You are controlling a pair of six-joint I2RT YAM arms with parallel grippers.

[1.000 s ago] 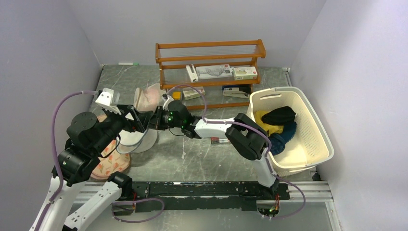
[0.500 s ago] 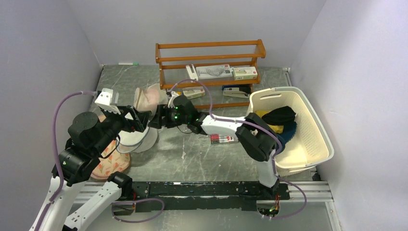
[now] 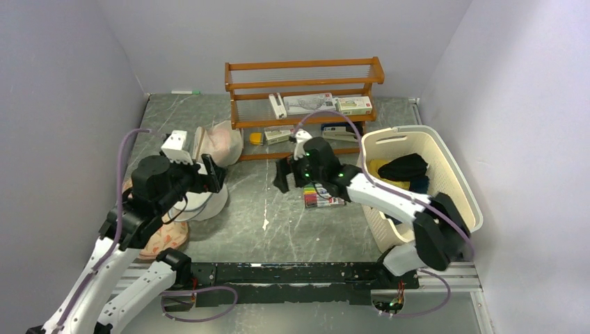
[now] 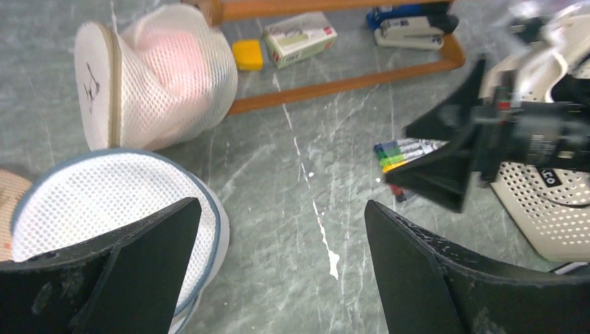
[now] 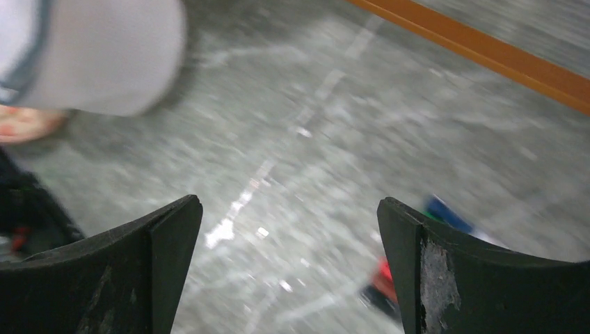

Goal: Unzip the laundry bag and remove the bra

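The left fingers [image 3: 214,175] hang released over the near-left part of the grey marble counter [image 3: 278,223], well above the edge of the laundry bag [image 3: 198,203]. The bag lies flat with its white honeycomb face up. The right fingers [image 3: 282,177] hover over the middle of the counter, spread wide and holding nothing. They are well apart from the bag and beside a pack of markers [image 3: 321,201].

The bra [image 3: 378,170], mustard yellow with a black part across it, rests inside the cream basket [image 3: 456,209] at the counter's right edge. A dark teal cloth [image 3: 417,186] lies next to it. Only the overhead view shows the bra clearly.

The left wrist view alone brings out the bag's grey-blue zip rim, though whether the zip is undone cannot be told. It also shows the mesh of the pinkish pouch [image 3: 221,139], which stands on its side toward the far-left corner. A small yellow block [image 3: 255,138] sits beside the pouch at the foot of the wooden rack [image 3: 306,69] along the far edge. The same view catches the right fingers facing it across bare stone.

The right wrist view is blurred. It shows a pale rounded shape with a grey-blue band at upper left, an orange rail at upper right and coloured smears low right. A floral-patterned item [image 3: 163,236] lies at the near-left edge, partly under the left arm.
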